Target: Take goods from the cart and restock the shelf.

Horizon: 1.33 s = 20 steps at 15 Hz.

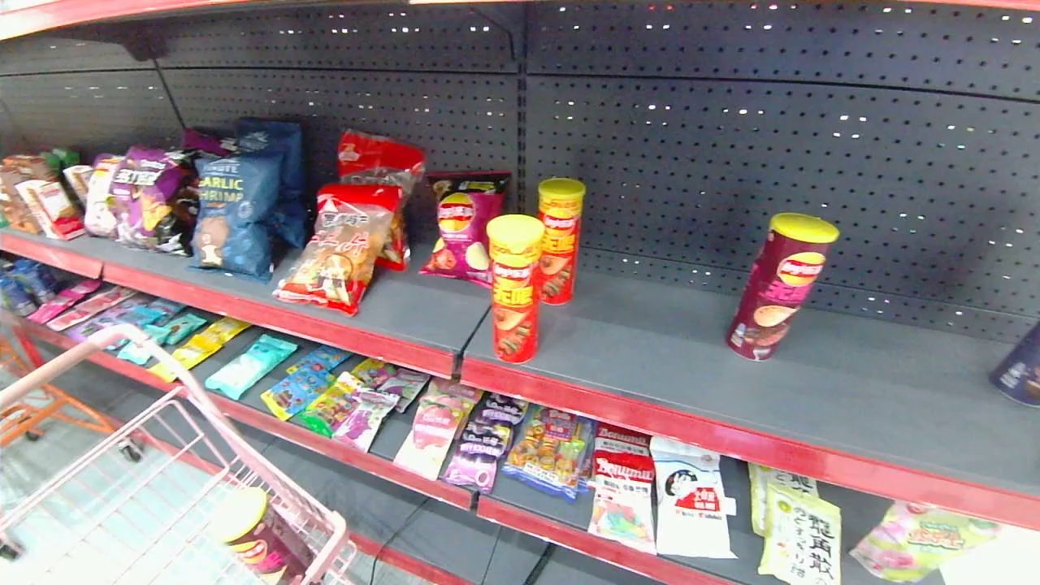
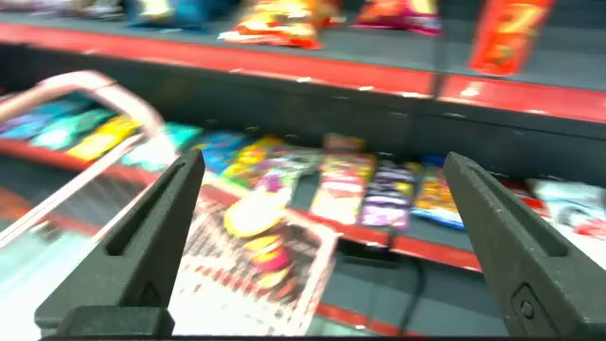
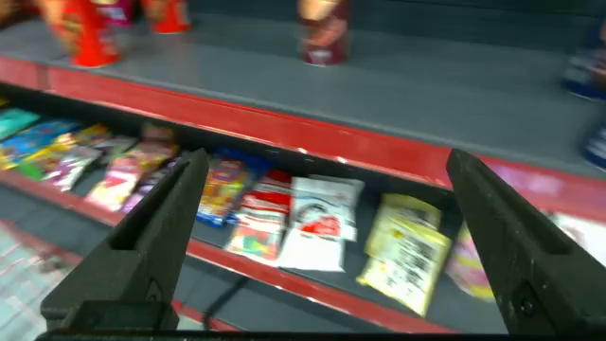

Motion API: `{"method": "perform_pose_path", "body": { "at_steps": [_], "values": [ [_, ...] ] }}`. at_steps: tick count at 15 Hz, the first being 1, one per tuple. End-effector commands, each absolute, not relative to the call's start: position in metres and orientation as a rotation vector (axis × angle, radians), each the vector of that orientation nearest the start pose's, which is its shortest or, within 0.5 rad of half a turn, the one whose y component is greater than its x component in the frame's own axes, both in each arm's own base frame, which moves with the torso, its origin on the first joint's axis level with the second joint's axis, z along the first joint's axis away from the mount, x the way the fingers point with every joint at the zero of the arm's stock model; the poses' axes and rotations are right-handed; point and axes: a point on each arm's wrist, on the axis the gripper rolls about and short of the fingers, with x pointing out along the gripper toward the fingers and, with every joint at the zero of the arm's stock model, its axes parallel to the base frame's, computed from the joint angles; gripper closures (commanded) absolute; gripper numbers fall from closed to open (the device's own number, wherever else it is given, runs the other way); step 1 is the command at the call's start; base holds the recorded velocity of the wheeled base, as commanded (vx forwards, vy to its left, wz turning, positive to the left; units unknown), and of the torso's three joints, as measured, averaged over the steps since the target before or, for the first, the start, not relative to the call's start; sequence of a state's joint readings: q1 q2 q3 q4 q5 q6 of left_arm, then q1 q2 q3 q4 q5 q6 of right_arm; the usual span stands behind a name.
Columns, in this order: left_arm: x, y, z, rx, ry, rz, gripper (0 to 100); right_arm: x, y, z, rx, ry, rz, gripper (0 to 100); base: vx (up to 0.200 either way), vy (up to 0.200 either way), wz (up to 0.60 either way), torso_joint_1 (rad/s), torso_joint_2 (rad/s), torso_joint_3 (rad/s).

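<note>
left gripper point(image 2: 322, 242): wide open, empty
right gripper point(image 3: 322, 237): wide open, empty
can point(image 1: 250, 532): in cart point(image 1: 49, 374), near left, apart from both grippers
shelf point(image 1: 650, 349): at least four cans upright

I'm looking at a grey shelf point(image 1: 650, 357) with two red chip cans point(image 1: 514, 288) upright beside the snack bags point(image 1: 341, 256), a maroon can point(image 1: 780, 284) standing apart, and one yellow-lidded can point(image 1: 256, 540) down in the pink cart point(image 1: 146, 479).

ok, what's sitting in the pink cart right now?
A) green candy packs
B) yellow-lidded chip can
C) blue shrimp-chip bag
B: a yellow-lidded chip can lies in a corner of the pink cart.
</note>
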<state>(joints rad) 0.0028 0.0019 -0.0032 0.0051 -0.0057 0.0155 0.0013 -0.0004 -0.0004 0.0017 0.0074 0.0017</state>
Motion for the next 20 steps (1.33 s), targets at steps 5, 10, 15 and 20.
{"method": "perform_pose_path", "body": {
  "at_steps": [5,10,15,20],
  "values": [
    [-0.0229,-0.0002,0.0759,0.015,0.003,-0.002,0,-0.0228,0.0001,0.0753,0.002,0.002,0.009,0,0.000,0.000,0.60,0.000,0.00,0.001],
    [-0.0229,-0.0002,0.0759,0.015,0.003,-0.002,0,-0.0228,0.0002,0.0753,0.005,0.002,0.011,0,0.000,0.000,0.24,0.001,0.00,0.001],
    [-0.0229,-0.0002,0.0759,0.015,0.003,-0.002,0,-0.0228,0.0001,0.0753,0.006,0.002,0.009,0,0.000,0.000,0.00,-0.129,0.30,0.163],
    [-0.0229,-0.0002,0.0759,0.015,0.003,-0.003,0,-0.0228,0.0002,0.0753,0.008,0.002,0.011,0,0.000,0.000,0.00,-0.146,0.34,0.192]
  ]
}}
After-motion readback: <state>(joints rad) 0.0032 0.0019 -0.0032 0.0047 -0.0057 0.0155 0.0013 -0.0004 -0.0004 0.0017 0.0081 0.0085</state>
